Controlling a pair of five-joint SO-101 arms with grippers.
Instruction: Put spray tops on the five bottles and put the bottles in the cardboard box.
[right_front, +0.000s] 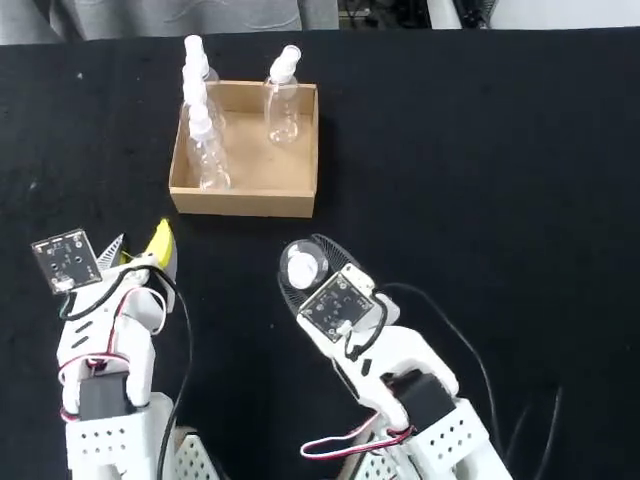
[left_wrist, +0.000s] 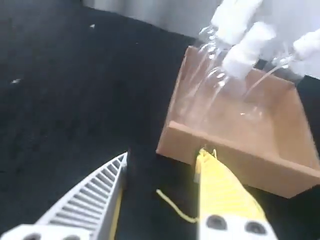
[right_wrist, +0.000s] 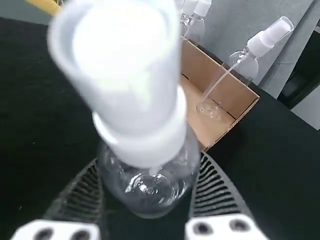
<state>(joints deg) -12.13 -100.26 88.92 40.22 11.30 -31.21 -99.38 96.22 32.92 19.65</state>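
Observation:
The cardboard box (right_front: 245, 190) sits at the table's back left. Three capped clear bottles (right_front: 207, 150) stand along its left wall and one more bottle (right_front: 283, 100) stands at its right wall. My right gripper (right_front: 305, 262) is in front of the box, shut on a fifth clear bottle (right_wrist: 150, 180) with a white spray top (right_wrist: 125, 75) on it, held upright between the black fingers (right_wrist: 215, 185). My left gripper (right_front: 142, 238) is open and holds nothing, near the box's front left corner, with its grey and yellow fingers (left_wrist: 225, 200) pointing at the box (left_wrist: 240, 150).
The black table (right_front: 480, 150) spreads wide to the right of the box. A cable (right_front: 470, 350) trails from the right arm's base. The box's front wall (left_wrist: 225, 155) is close ahead of the left gripper (left_wrist: 164, 155).

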